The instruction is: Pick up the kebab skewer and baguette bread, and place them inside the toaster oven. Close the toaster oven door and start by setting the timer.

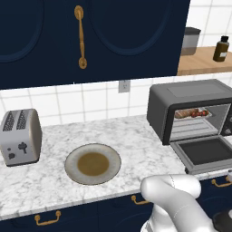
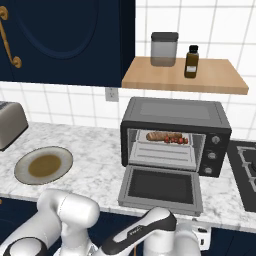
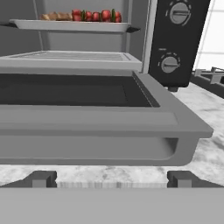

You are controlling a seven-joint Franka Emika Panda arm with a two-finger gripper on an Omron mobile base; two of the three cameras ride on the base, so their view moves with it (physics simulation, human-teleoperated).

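Table [image 2: 90, 170] carries the toaster oven [image 2: 175, 112], its door [image 2: 161, 187] dropped flat toward me. Baguette [image 2: 159, 135] and skewer [image 2: 179, 140] lie on the upper rack inside. My fingers [image 3: 112, 178] are spread wide, empty, just below the door handle [image 3: 100, 148]. Next, I judge: lift the door shut, then turn the timer knob [image 3: 169, 64].

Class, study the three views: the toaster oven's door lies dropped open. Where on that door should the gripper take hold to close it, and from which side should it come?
Grip the handle bar along the front edge of the toaster oven door, probably from in front and slightly below. The door lies flat, so that bar faces the open gripper, with a recess behind it for a finger, and the hinge is at the far edge.
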